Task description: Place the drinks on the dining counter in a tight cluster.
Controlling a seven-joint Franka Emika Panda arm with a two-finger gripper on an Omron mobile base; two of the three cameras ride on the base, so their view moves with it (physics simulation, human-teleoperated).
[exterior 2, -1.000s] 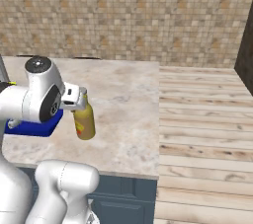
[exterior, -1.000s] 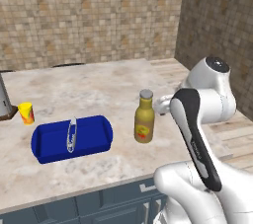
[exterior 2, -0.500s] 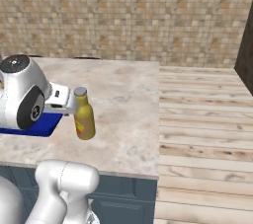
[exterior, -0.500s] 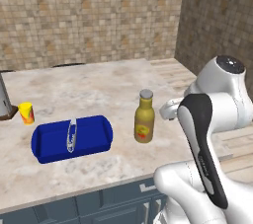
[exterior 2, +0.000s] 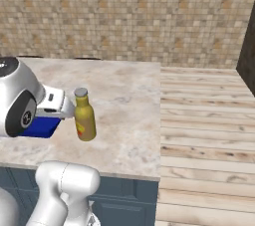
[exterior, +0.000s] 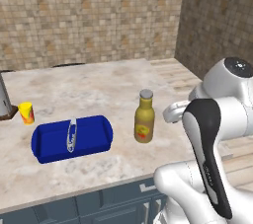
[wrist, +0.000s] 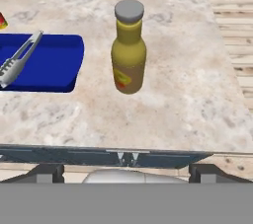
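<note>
One of the drinks, a mustard-yellow bottle (exterior: 144, 122) with a grey cap and a yellow-red label, stands upright on the beige marble dining counter (exterior: 99, 85), near its front edge. The hand view has the bottle (wrist: 129, 50) straight ahead and some way off. My gripper (wrist: 127, 171) hangs over the counter's near edge, short of the bottle, open wide and empty. From the right base view the hand sits just left of the bottle (exterior 2: 84, 118) without touching it.
A blue tray (exterior: 89, 136) holding metal tongs (exterior: 70, 135) lies left of the bottle. A small yellow cup (exterior: 26, 113) stands beyond it by a grey object at the far left. The counter ends at the right over wooden floor (exterior 2: 209, 120).
The hand has drawn back a little from the bottle toward the base. The bottle has stayed upright in place.
</note>
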